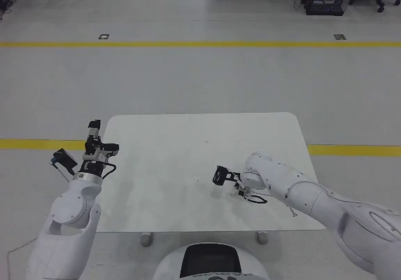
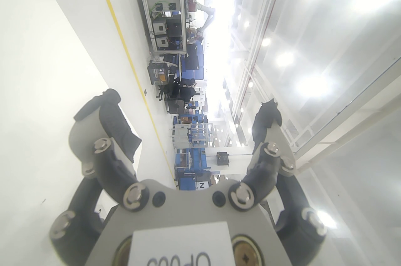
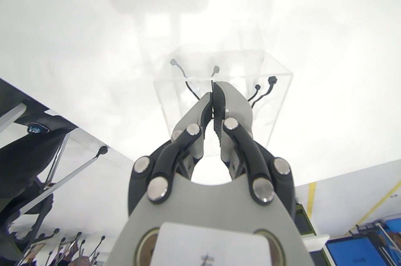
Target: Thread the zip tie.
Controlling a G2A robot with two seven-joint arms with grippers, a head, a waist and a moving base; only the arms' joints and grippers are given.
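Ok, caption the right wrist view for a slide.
Right tool pinches a black zip tie at a clear box holding more ties.

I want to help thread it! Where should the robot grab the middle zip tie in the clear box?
Probably pinch the middle zip tie on its thin strap just below the head, as the right gripper does, shut on it. Come along the strap: neighbouring ties fan outward, leaving room.

Black zip ties (image 3: 272, 80); clear box (image 3: 269, 113); white table (image 1: 186, 161).
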